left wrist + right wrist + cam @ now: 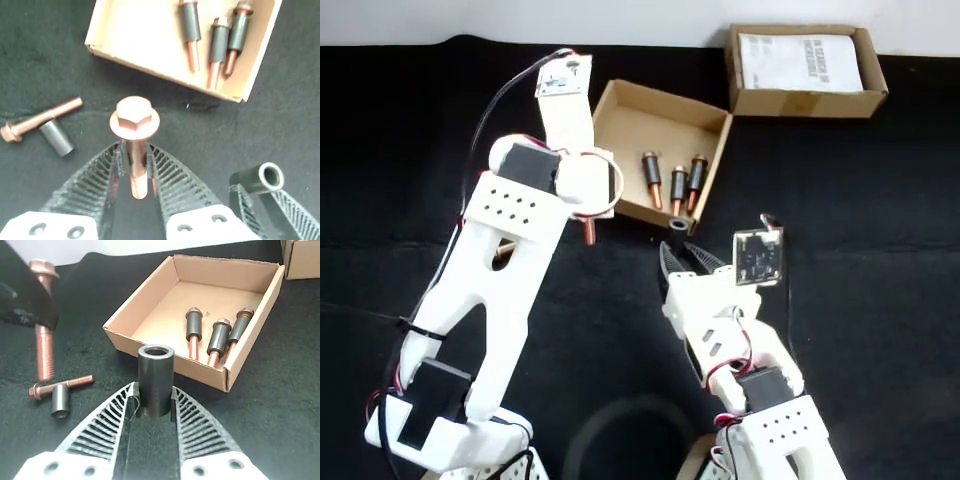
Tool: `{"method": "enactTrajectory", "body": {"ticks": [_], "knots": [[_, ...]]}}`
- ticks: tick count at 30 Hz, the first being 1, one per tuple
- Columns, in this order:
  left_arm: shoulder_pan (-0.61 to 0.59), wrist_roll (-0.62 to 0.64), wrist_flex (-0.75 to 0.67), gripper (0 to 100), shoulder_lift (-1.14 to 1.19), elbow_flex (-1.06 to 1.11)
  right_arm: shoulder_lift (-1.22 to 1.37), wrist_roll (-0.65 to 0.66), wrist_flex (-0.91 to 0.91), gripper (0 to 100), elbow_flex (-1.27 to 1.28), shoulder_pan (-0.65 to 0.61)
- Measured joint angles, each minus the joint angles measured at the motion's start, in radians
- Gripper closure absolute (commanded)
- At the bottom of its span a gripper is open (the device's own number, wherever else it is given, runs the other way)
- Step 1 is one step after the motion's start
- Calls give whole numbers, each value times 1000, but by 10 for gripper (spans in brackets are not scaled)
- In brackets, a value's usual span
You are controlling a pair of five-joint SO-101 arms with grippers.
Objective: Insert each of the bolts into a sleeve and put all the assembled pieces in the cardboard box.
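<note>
arms point(500, 270) white plastic | servos point(432, 398) black | gripper fingers point(100, 425) black, ribbed | cables point(485, 115) black, red

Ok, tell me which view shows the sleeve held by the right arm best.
Right wrist view: the sleeve stands upright between the fingers, bore and wall both plain. The left wrist view shows it farther off, bore-on; the high view, a small dark stub.

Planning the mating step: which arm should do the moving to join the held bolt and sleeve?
Left, probably. The left gripper holds the bolt head up, shank hanging free, while the right gripper holds the sleeve upright, bore open on top, so lowering the bolt in looks simplest.
</note>
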Motion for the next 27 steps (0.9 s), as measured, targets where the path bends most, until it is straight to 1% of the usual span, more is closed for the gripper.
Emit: {"method": "enactTrajectory", "body": {"ticks": [5, 9, 12, 16, 19, 24, 27], "knots": [[26, 0, -57, 992, 0, 0, 0, 0, -106, 992, 61, 0], [86, 0, -114, 992, -17, 5, 0, 0, -186, 992, 107, 0], [144, 0, -181, 992, -81, 55, 0, 0, -227, 992, 135, 0], [226, -51, -347, 992, -201, 198, 0, 0, -249, 992, 141, 0], [264, -104, -517, 992, -315, 359, 0, 0, -249, 992, 141, 0], [293, -204, -816, 992, -505, 654, 0, 0, -249, 992, 141, 0], [305, -232, -898, 992, -586, 761, 0, 0, -249, 992, 141, 0]]}}
